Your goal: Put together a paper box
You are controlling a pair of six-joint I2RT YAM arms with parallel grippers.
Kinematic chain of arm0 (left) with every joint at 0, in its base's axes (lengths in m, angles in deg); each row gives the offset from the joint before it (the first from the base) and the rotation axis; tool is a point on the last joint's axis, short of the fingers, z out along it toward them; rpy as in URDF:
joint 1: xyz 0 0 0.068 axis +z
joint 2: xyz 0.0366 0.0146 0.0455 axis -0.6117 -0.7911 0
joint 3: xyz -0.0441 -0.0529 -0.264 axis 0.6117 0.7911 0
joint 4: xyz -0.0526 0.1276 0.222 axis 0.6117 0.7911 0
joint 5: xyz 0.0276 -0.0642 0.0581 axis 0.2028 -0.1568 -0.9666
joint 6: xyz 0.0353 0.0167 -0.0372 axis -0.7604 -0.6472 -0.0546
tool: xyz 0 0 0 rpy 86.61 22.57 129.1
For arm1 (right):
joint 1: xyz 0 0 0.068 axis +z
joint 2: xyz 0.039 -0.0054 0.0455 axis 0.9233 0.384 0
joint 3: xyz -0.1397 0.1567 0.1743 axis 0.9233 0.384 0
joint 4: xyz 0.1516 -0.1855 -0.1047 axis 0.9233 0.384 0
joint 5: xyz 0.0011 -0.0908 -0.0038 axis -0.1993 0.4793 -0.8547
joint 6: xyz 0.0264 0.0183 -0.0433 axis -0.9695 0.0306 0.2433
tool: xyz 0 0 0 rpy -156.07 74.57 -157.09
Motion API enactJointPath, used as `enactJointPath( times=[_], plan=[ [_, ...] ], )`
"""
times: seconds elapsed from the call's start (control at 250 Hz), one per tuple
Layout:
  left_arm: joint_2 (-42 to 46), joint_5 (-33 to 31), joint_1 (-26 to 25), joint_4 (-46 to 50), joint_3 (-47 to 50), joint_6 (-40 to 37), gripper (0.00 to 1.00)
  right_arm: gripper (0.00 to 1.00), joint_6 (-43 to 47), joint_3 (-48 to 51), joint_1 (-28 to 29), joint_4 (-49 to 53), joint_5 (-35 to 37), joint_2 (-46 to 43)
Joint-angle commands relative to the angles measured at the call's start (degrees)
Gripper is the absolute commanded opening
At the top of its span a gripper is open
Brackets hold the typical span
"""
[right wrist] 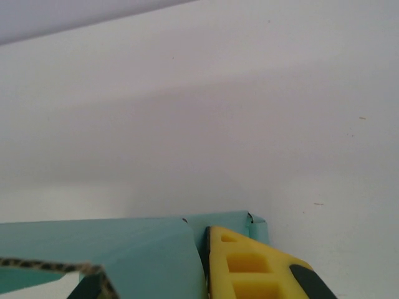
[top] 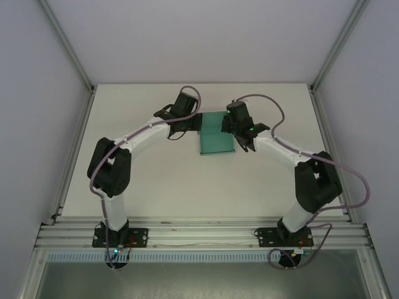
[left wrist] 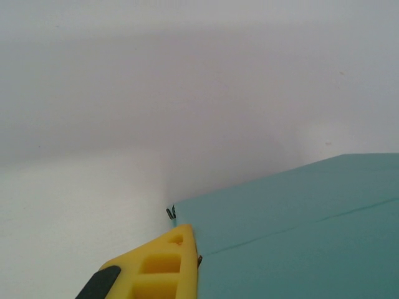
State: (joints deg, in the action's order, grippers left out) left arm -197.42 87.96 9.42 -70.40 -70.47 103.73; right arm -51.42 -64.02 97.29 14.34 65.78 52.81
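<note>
While both arms reached from the bottom of the overhead frame to its upper centre, the fold looked half done. The left pincer (top: 197, 122) met the left edge of the paper box (top: 216, 142) and the right pincer (top: 232, 129) its right edge, on the worktop (top: 156, 180). Each wrist view showed one yellow finger (left wrist: 163, 269) low in frame against teal card, so neither opening nor any grip could be told. Next, I judged, one side had to be steadied while the other turned the raised flap (right wrist: 124, 249) along its crease.

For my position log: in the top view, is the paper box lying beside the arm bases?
No, the paper box lies farther out, between the left claw and the right claw.
</note>
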Motion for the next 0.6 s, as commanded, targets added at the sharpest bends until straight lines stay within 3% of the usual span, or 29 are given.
enactJointPath(
  times=[0.0, 0.196, 0.356, 0.596],
  plan=[
    [-0.7, -3.6, -2.1, -5.5, -1.7, 5.8, 0.0, 0.11, -4.5, 0.4, 1.8, -4.3, 1.5, 1.9],
    [-3.4, -0.7, -2.3, -6.3, -3.7, 8.9, 0.0, 0.11, -4.8, 1.9, 2.6, -4.6, 0.9, 2.8],
    [-3.0, 0.2, -2.6, -13.1, 0.4, 11.9, 0.0, 0.11, -4.4, 6.0, 3.2, -9.6, 0.3, 2.7],
    [-1.7, -1.0, -4.2, -16.6, 7.4, 5.8, 0.0, 0.11, 0.0, 12.2, 3.4, -15.8, 2.9, 2.1]
  ],
)
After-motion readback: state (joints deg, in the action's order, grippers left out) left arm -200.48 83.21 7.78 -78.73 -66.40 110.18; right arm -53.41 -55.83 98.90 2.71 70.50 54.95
